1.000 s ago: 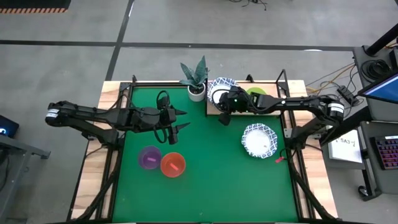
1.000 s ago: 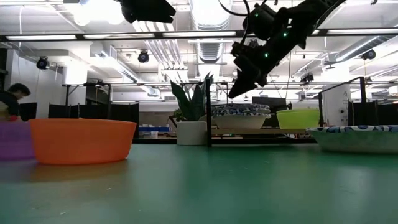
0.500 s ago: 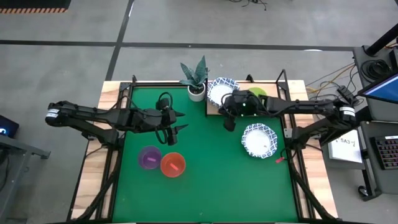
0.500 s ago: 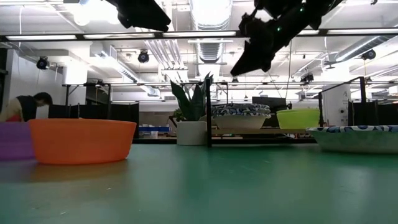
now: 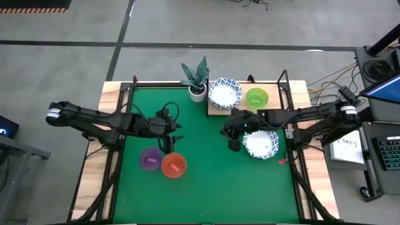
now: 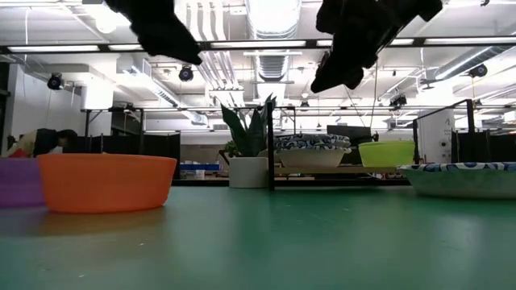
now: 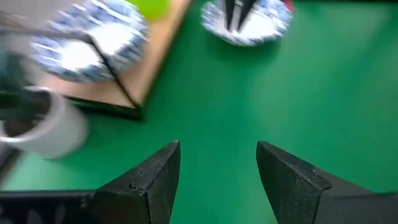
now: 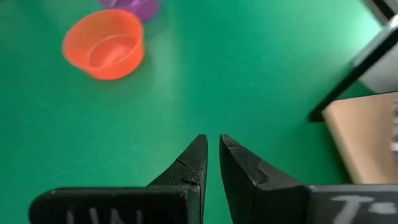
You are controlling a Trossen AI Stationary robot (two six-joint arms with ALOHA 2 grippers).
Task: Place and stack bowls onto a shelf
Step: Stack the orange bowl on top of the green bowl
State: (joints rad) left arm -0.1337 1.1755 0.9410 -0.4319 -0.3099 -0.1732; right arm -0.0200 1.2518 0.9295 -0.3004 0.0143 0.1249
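Note:
My left gripper [image 5: 170, 145] hangs open above the mat, just on the far side of the red bowl [image 5: 174, 165] and the purple bowl [image 5: 150, 159], which sit on their bases side by side. My right gripper [image 5: 233, 145] is shut on nothing and hovers beside the left rim of a blue-rimmed white bowl [image 5: 261, 142] on the mat. The pale wooden shelf [image 5: 215, 110] carries a stack of blue-rimmed bowls [image 5: 224, 92] and a lime-green bowl [image 5: 257, 97]. No yellow bowl shows. The right wrist view shows the red bowl [image 8: 104, 43] far ahead of the shut fingers.
A potted plant in a white pot [image 5: 198, 92] stands at the shelf's left end. Black frame posts [image 5: 284, 78] rise at the mat's far corners and by the shelf. Open green mat [image 5: 206, 181] lies between the two arms and toward the near edge.
My right gripper has left the shelf's near edge and travelled toward the table's near edge, ending beside the blue-rimmed bowl on the mat. My left gripper has turned only slightly, moving toward the red and purple bowls.

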